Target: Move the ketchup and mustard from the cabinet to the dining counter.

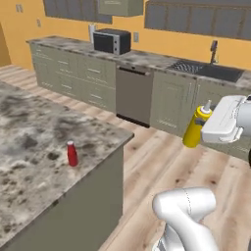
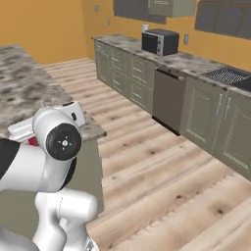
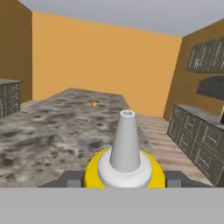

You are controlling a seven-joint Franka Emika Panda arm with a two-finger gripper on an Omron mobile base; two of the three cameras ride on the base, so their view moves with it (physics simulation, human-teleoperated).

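One gripper (image 3: 125,179), fingers clamped on the one mustard (image 1: 196,126) bottle, held in the air right of the dining counter (image 1: 29,147). One ketchup (image 1: 72,154) stands near that counter's right edge. Farther back: one microwave (image 1: 112,41).

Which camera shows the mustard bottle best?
The left base view: the mustard shows side-on, body and nozzle, held in the gripper above the floor. The hand view looks down on its nozzle and yellow shoulder.

Ketchup (image 1: 72,154) on dining counter (image 1: 29,147), apparently upright
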